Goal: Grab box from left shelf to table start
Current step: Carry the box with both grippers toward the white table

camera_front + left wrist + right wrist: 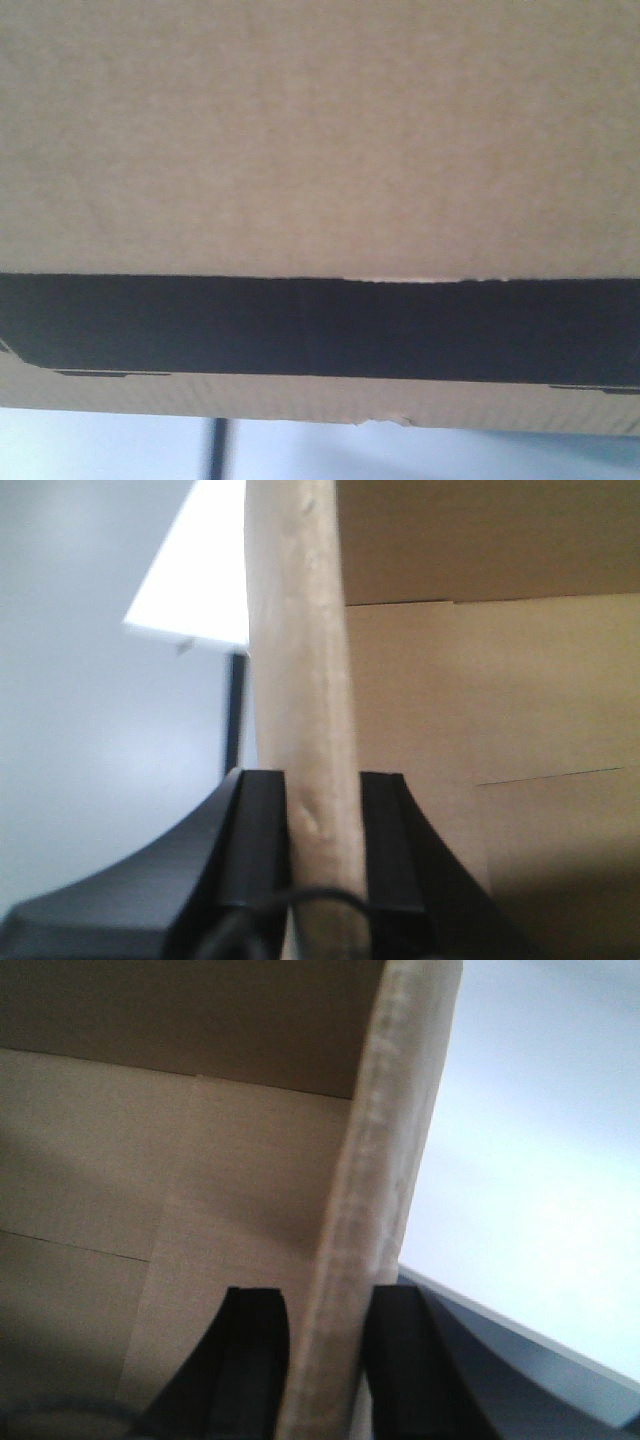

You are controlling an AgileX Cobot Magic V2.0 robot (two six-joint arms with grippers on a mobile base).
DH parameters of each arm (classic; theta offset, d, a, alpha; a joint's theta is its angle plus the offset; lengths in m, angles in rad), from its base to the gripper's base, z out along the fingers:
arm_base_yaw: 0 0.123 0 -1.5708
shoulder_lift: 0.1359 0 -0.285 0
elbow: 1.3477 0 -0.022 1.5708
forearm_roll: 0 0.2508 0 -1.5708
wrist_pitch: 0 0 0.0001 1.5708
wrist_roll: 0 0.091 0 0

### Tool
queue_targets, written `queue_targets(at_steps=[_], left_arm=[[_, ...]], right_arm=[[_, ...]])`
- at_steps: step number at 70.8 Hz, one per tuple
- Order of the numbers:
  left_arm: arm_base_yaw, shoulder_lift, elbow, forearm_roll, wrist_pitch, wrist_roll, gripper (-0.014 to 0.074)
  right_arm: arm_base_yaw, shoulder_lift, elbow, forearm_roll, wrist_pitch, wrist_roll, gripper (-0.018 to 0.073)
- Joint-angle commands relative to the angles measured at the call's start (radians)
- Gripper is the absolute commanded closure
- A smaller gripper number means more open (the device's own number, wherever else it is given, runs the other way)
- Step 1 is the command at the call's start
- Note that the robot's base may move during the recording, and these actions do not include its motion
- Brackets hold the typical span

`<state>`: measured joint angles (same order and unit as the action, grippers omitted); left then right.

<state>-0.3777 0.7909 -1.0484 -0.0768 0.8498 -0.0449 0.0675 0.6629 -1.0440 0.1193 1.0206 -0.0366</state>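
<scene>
The brown cardboard box (pixel 320 130) fills the front view, very close, with a black printed band across its lower part. In the left wrist view my left gripper (pixel 325 820) is shut on the box's upright wall edge (pixel 300 660), one black finger on each side. My right gripper (pixel 325 1330) is likewise shut on the opposite wall edge (pixel 385 1160), and the box's inside floor (pixel 120 1190) shows beside it. The left shelf is out of view.
A pale blue-white surface (pixel 420 455) shows under the box, crossed by a thin dark upright bar (pixel 216 450). Outside the box, the left wrist view shows grey floor and the corner of a white flat surface, and the right wrist view shows a bright background (pixel 540 1160).
</scene>
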Motion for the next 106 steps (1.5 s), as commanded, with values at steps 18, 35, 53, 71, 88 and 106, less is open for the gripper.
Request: queue_targets(at_steps=[18,35,53,71,88,106], left_arm=[[-0.030,-0.002,-0.043,-0.235,-0.128,0.017,0.0700],[-0.030,0.029,-0.043,-0.235,-0.128,0.017,0.0700],[-0.030,0.102,-0.043,-0.235,-0.128,0.017,0.0700],[-0.030,0.223,-0.043,-0.235,-0.128,0.017,0.0700],[-0.024,0.373,-0.071,-0.286,-0.139,0.017,0.0700],[-0.024,0.374,-0.132,-0.304,-0.127,0.017,0.0700]], right_arm=[[0.010,0.009,-0.032,0.155,-0.145,-0.011,0.0502],[0.010,0.008,-0.032,0.155,-0.145,-0.011,0.0502],[0.010,0.008,-0.032,0.155,-0.145,-0.011,0.0502],[0.010,0.008,-0.032,0.155,-0.145,-0.011,0.0502],[0.010,0.008,-0.032,0.155,-0.145,-0.011,0.0502],[0.010,0.010,-0.032,0.155,-0.145,-0.011,0.0502]])
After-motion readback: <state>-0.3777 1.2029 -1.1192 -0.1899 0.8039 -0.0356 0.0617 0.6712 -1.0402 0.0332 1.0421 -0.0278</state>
